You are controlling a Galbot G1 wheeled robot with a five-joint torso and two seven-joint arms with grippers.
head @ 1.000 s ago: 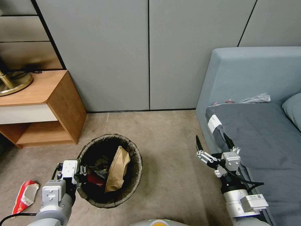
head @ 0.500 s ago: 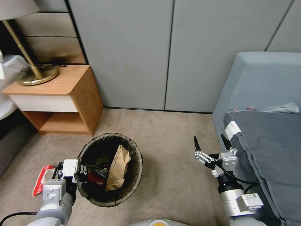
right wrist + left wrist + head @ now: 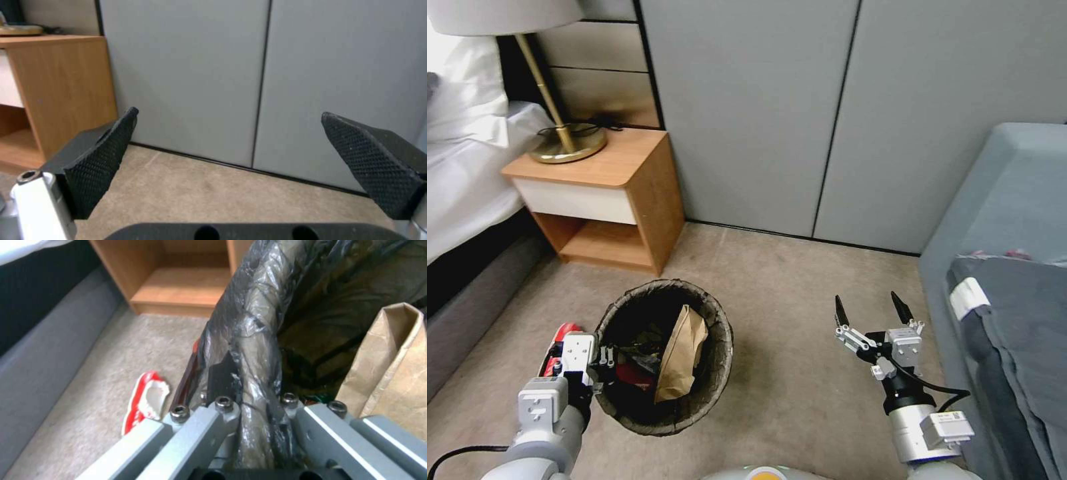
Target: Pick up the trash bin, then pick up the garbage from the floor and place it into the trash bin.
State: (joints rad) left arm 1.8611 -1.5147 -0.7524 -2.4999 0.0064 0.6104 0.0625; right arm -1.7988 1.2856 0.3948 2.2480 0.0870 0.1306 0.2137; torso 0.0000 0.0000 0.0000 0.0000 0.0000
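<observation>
The trash bin (image 3: 718, 333), round with a dark crinkled liner over its rim, hangs just above the carpet at the lower left of the head view. My left gripper (image 3: 602, 363) is shut on its near rim; the left wrist view shows a black fingertip (image 3: 225, 373) pressed against the liner (image 3: 249, 336). Inside the bin stand a crumpled brown paper bag (image 3: 679, 360) and dark wrappers. Garbage lies on the floor: a red-and-white packet (image 3: 559, 331) peeks out behind my left wrist, beside the bin (image 3: 144, 400). My right gripper (image 3: 867, 303) hovers open and empty over bare carpet.
A wooden nightstand (image 3: 607, 193) with a brass lamp base (image 3: 567, 143) stands against the grey wall panels. A white-sheeted bed (image 3: 467, 167) runs along the left. A grey-blue sofa (image 3: 1014, 200) with a dark cover fills the right side. Carpet lies open between them.
The whole head view has swung left, so the camera moved: nightstand and bed came in, sofa slid right. Both arms keep their pose, with the bin still in the left gripper.
</observation>
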